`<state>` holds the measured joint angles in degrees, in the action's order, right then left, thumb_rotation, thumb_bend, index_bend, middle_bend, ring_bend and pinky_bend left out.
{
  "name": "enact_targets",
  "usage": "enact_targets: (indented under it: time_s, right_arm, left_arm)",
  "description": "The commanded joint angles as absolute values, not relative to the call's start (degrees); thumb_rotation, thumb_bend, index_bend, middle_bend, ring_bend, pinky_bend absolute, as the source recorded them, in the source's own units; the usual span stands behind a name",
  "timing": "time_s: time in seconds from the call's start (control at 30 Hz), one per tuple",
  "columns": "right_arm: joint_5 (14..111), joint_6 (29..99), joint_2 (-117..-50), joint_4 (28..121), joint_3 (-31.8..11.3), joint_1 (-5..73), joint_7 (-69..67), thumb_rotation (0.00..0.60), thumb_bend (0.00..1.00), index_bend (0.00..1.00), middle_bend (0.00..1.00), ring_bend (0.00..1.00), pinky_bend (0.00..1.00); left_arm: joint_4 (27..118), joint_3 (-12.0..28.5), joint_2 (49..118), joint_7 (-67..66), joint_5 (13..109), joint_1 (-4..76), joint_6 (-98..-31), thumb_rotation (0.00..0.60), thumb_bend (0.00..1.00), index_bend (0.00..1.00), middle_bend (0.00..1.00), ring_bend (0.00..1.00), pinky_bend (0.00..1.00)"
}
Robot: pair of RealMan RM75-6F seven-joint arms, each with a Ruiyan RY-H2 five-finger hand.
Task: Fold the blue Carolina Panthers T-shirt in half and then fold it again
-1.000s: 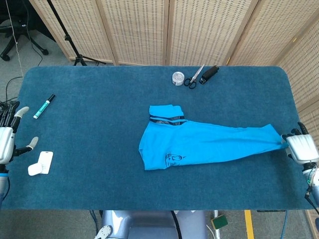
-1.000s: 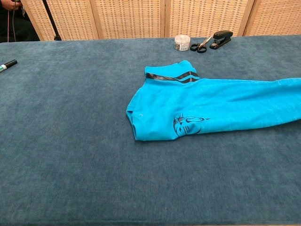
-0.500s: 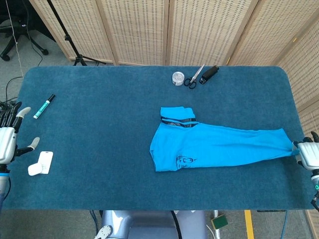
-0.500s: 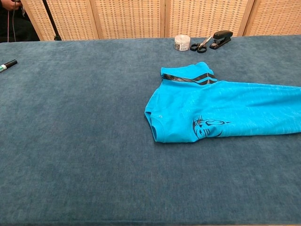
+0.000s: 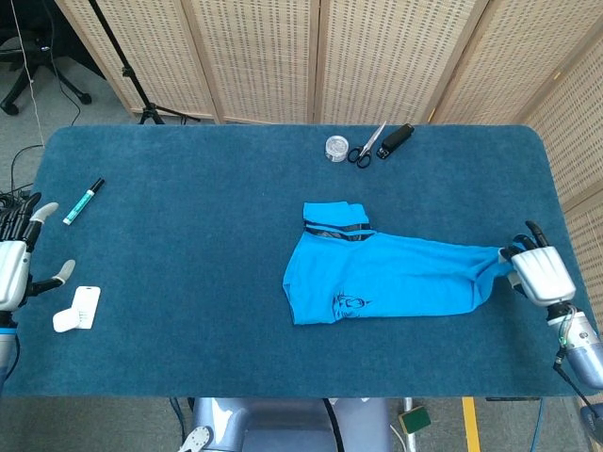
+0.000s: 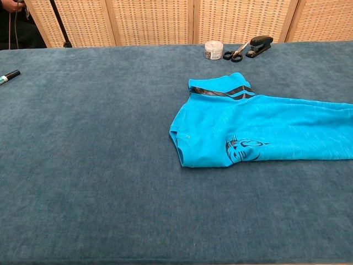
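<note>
Right robot hand (image 5: 539, 273): pinching the T-shirt's far end; it has come back inward, so the cloth there now bunches.
T-shirt (image 5: 386, 278): spread leftward from that robot hand on the surface (image 5: 188, 273); collar end unmoved.
Left robot hand (image 5: 17, 268): far across from the shirt, fingers apart, empty, unchanged.
Marker (image 5: 83, 201): just beyond it.
Scissors (image 5: 366, 148): far edge.
</note>
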<state>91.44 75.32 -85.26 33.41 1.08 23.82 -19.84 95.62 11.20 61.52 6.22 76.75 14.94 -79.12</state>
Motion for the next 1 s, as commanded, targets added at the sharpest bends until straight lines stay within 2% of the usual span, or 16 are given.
enact_targets:
  time_s: [0.03, 0.27, 0.47, 0.73, 1.0]
  right_arm:
    - [92.9, 76.8, -81.6, 43.4, -0.3, 27.2, -14.4, 0.6, 0.57, 0.68, 0.59, 0.3, 0.09]
    - [93.7, 76.6, -76.7, 61.6, -2.6, 30.3, -5.0, 0.6, 0.57, 0.68, 0.59, 0.3, 0.09]
    - [92.7, 74.2, -75.7, 71.8, -4.5, 32.3, 1.8, 0.6, 0.57, 0.69, 0.59, 0.3, 0.09]
    - [89.8, 69.7, -78.9, 78.8, -7.0, 35.1, 11.2, 0.6, 0.57, 0.69, 0.59, 0.3, 0.09]
    - [84.7, 66.4, -82.8, 81.4, -9.4, 36.9, 20.3, 0.6, 0.57, 0.69, 0.59, 0.3, 0.09]
  left_arm:
    - [95.6, 11.3, 61.3, 6.7, 76.8, 14.8, -79.2, 0.6, 0.28, 0.0, 0.0, 0.0, 0.0]
    - [95.6, 11.5, 60.6, 8.3, 76.9, 14.6, -79.5, 0.6, 0.28, 0.0, 0.0, 0.0, 0.0]
    - [95.6, 11.4, 60.2, 9.0, 77.3, 14.6, -79.4, 0.6, 0.28, 0.0, 0.0, 0.0, 0.0]
    - [95.7, 11.4, 60.0, 9.5, 77.4, 14.4, -79.6, 0.6, 0.28, 0.0, 0.0, 0.0, 0.0]
    - [95.7, 11.4, 59.8, 10.1, 77.5, 14.4, -79.6, 0.6, 0.28, 0.0, 0.0, 0.0, 0.0]
